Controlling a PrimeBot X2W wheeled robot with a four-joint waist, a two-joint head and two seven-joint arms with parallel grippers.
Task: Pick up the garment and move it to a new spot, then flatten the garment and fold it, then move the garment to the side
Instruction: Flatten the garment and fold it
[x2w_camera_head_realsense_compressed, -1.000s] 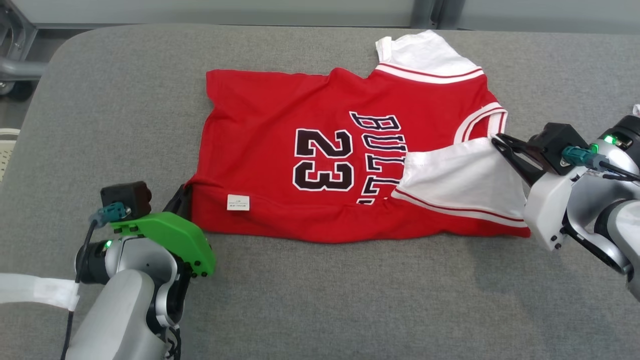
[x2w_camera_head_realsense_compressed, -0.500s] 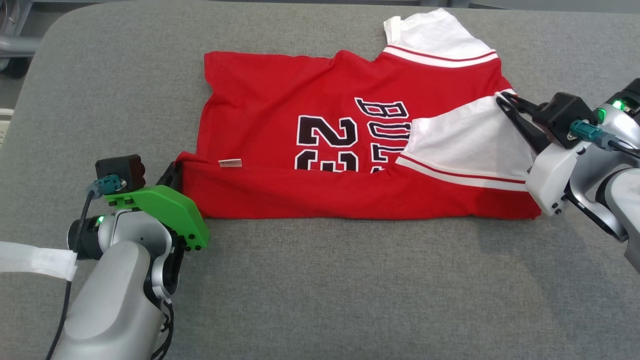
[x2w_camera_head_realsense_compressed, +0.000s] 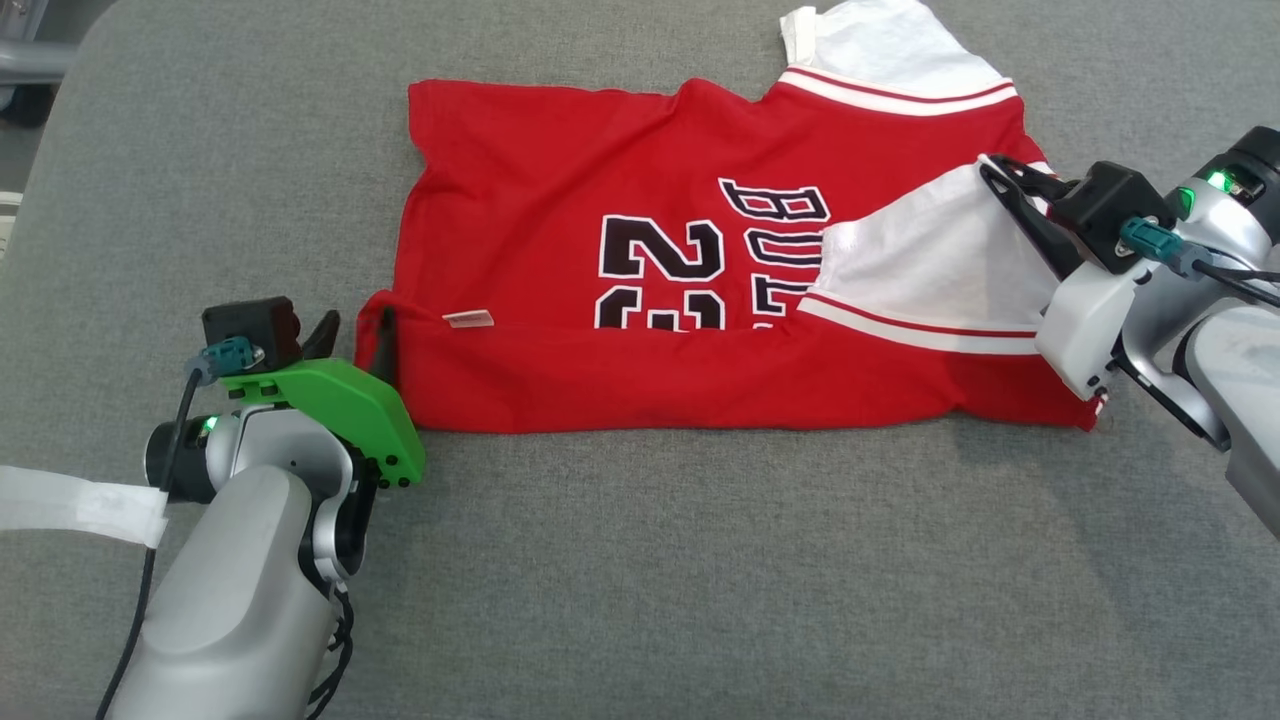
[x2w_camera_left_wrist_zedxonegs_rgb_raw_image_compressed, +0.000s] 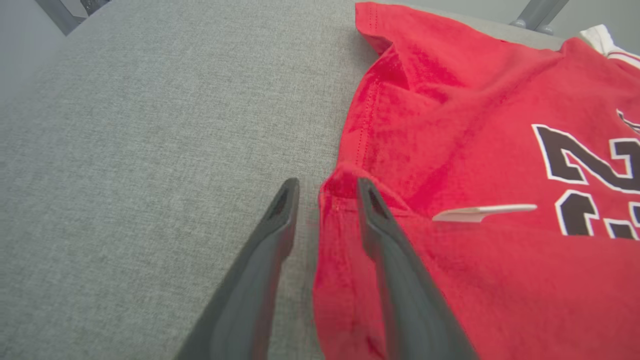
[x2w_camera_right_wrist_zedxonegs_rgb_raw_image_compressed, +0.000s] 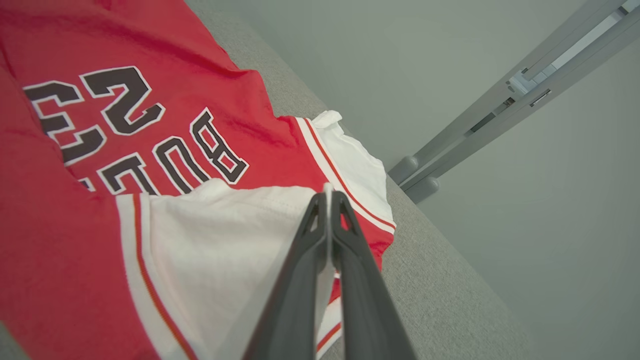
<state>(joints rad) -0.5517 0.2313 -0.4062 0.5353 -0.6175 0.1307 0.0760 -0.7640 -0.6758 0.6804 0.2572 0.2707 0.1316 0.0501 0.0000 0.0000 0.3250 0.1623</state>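
Note:
The garment (x2w_camera_head_realsense_compressed: 620, 150), a red jersey with white sleeves and a black "23", lies on the grey padded table (x2w_camera_head_realsense_compressed: 640, 560). Its near edge is folded up over the lower part of the number. My left gripper (x2w_camera_head_realsense_compressed: 357, 325) is at the fold's left corner with its jaws open; in the left wrist view the red corner (x2w_camera_left_wrist_zedxonegs_rgb_raw_image_compressed: 336, 184) stands loose between the two fingers (x2w_camera_left_wrist_zedxonegs_rgb_raw_image_compressed: 280, 215). At the right end of the fold, my right gripper (x2w_camera_head_realsense_compressed: 990, 172) is shut on the edge of a white sleeve (x2w_camera_head_realsense_compressed: 930, 260), which lies over the lettering. The sleeve's edge (x2w_camera_right_wrist_zedxonegs_rgb_raw_image_compressed: 327, 189) shows pinched in the right wrist view.
A small white label (x2w_camera_head_realsense_compressed: 468, 318) sticks up on the folded edge. The table's rounded left edge (x2w_camera_head_realsense_compressed: 40, 170) has a metal frame (x2w_camera_head_realsense_compressed: 25, 60) beyond it. Bare grey padding runs along the near side and to the left of the garment.
My left gripper has opened and let go of the fold's corner. Both arms carried the near edge further over the number. The head view has shifted back.

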